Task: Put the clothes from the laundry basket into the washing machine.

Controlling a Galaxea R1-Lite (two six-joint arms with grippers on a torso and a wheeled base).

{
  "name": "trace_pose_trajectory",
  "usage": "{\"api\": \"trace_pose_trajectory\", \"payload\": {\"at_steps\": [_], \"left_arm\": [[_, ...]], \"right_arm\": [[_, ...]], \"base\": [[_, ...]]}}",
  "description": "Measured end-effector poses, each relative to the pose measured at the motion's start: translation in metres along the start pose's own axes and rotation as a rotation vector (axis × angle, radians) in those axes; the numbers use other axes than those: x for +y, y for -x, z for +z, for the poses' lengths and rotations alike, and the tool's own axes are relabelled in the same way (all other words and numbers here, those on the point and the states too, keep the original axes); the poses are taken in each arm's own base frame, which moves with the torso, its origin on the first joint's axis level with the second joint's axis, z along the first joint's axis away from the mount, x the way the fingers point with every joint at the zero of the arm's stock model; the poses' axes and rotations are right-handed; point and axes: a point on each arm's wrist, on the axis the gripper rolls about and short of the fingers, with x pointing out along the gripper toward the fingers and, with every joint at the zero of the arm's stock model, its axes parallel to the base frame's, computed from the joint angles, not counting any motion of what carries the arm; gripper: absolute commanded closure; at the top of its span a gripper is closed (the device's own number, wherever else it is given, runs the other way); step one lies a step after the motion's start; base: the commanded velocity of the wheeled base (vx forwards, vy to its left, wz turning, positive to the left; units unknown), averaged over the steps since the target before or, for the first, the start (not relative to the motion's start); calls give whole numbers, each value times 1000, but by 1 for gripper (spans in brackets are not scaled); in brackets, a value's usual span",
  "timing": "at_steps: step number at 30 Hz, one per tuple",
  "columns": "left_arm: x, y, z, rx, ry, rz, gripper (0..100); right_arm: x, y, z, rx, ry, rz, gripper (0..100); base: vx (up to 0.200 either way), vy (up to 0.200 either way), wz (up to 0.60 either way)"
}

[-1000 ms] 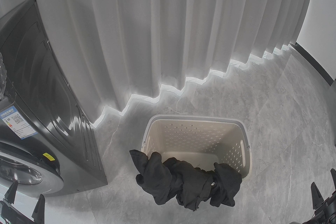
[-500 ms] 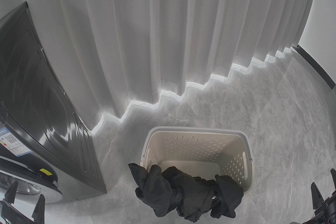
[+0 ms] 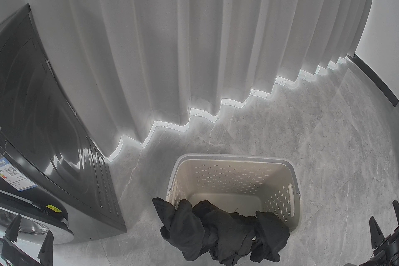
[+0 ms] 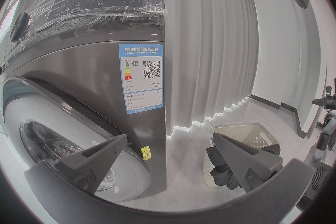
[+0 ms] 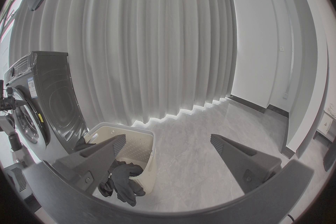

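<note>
Holding my left pincer (image 3: pixel 33 225) and right pincer (image 3: pixel 383 209) spread apart, empty; black clothes (image 3: pixel 220 229) drape over the near rim of the laundry basket (image 3: pixel 232 157), beside the washing machine (image 3: pixel 50 134), on the floor (image 3: pixel 332 134)

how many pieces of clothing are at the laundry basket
1 dark bundle, draped over the laundry basket rim on the side nearest the robot. It may be several garments bunched together, and the basket's floor is partly hidden behind it.

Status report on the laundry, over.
Open and empty: left hand, right hand. Black clothes draped over basket rim. The washer door looks shut.
</note>
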Motion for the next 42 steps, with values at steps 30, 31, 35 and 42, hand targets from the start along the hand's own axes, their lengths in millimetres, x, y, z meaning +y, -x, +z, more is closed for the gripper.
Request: {"api": "trace_pose_trajectory", "payload": {"at_steps": [30, 31, 35, 42], "left_arm": [[0, 0, 0, 0, 0, 0, 0], [0, 0, 0, 0, 0, 0, 0], [0, 0, 0, 0, 1, 0, 0], [0, 0, 0, 0, 1, 1, 0]], "right_arm": [[0, 0, 0, 0, 0, 1, 0], [0, 0, 0, 0, 0, 1, 0], [0, 0, 0, 0, 0, 1, 0], [0, 0, 0, 0, 0, 2, 0]], "base": [[0, 0, -120], [0, 0, 0], [-100, 0, 0], [-114, 0, 0]]}}
